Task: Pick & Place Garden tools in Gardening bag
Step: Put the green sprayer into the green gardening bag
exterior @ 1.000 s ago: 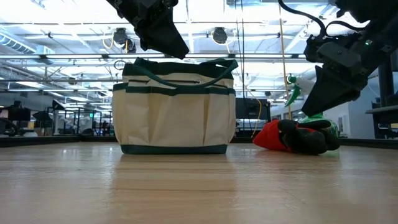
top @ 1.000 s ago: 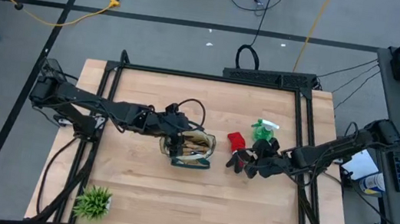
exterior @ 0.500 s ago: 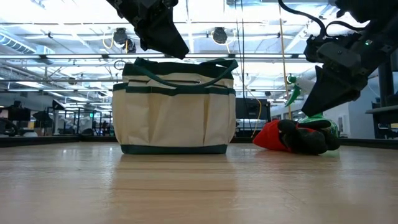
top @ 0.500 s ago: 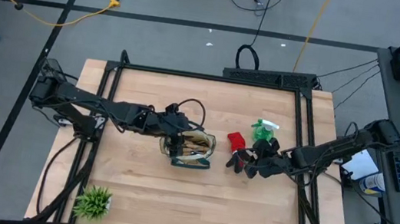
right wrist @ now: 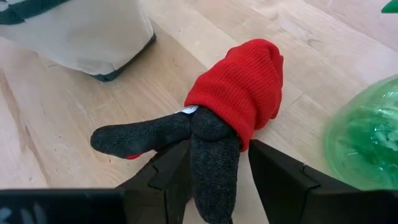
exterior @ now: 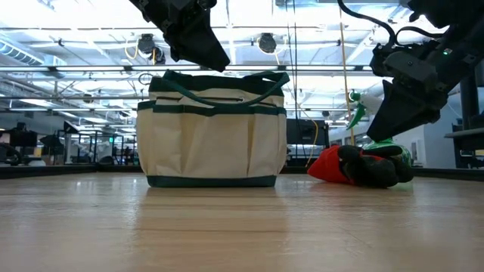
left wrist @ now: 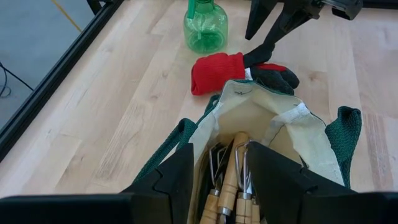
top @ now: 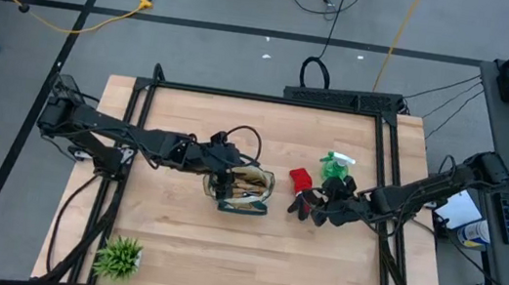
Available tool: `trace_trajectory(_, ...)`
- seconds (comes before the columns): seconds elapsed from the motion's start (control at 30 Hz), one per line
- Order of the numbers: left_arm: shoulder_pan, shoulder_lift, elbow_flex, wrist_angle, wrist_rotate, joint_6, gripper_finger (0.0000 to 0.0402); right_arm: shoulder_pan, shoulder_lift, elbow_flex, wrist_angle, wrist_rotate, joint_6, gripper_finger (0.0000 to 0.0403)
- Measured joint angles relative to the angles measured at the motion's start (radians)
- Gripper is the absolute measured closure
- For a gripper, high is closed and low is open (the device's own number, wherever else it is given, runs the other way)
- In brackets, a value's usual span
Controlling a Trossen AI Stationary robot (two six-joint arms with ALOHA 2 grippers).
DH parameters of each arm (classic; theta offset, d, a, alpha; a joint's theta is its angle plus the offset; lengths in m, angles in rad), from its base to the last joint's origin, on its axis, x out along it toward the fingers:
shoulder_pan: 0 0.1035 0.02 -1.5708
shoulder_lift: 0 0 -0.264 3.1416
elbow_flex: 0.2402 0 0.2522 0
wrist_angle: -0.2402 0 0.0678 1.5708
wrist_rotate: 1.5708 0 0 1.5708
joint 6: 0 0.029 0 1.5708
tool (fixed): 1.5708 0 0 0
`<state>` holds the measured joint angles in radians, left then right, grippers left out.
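The cream gardening bag (top: 240, 190) with green trim stands upright mid-table. Wooden-handled tools (left wrist: 231, 180) stick up inside it. My left gripper (left wrist: 221, 155) hangs open just above the bag's mouth (exterior: 212, 75) and touches nothing. The red-and-black gloves (top: 302, 193) lie flat on the table to the bag's right. Just beyond them stands the green spray bottle (top: 335, 165). My right gripper (right wrist: 217, 155) is open and low over the gloves. Its fingers stand on either side of a dark glove finger (right wrist: 214, 162). My right gripper comes slanting down from the table's right side, one fingertip on each side of the dark glove finger (right wrist: 214, 146). Whether the fingertips touch it, I cannot tell. The gloves lie on the table.
A small potted green plant (top: 118, 257) sits at the near left corner. Dark frame rails (top: 387, 180) run along the table's left and right sides. Bare wood (top: 249, 260) lies between the bag and the near edge.
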<state>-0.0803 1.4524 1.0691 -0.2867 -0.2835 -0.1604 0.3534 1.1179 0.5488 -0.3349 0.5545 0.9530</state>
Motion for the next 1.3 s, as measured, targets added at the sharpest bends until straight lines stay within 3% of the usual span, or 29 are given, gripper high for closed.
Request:
trace_trajectory(0.73, 0.0, 0.0, 0.0, 0.0, 0.0, 0.0, 0.0243, 0.0, 0.039, 0.0, -0.005, 0.028, 0.012, 0.0248)
trace_trajectory(1.03, 0.0, 0.0, 0.0, 0.0, 0.0, 0.0, 0.0243, 0.0, 0.039, 0.0, -0.132, 0.029, 0.13, 0.0248)
trace_trajectory(1.3, 0.0, 0.0, 0.0, 0.0, 0.0, 0.0, 0.0243, 0.0, 0.039, 0.0, -0.137, 0.055, 0.137, 0.0248)
